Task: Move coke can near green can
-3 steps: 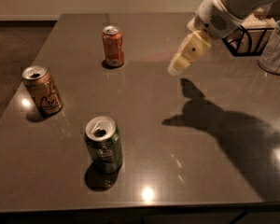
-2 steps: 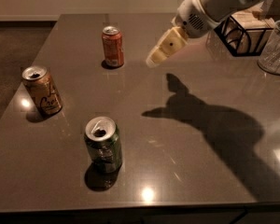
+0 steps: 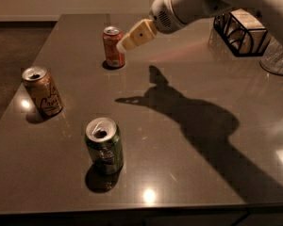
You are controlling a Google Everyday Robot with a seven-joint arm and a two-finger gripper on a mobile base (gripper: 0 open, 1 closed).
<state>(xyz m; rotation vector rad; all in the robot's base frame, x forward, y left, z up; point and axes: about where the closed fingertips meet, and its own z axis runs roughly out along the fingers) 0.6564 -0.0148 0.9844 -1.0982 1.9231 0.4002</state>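
The coke can (image 3: 112, 47), red-orange with a silver top, stands upright at the far middle-left of the dark table (image 3: 188, 173). The green can (image 3: 104, 146) stands upright near the front edge, left of centre. My gripper (image 3: 123, 44) hangs above the table on a white arm that comes in from the upper right. Its tan tip sits just to the right of the coke can's upper part and partly overlaps it in view. It holds nothing.
A tan-gold can with script lettering (image 3: 42, 91) stands at the left edge. A black wire holder (image 3: 239, 32) and a clear glass container (image 3: 278, 58) stand at the far right. The arm's shadow falls across the table's middle.
My gripper has moved left and slightly toward the back, from the table's right-centre to right beside the coke can. The cans have not moved.
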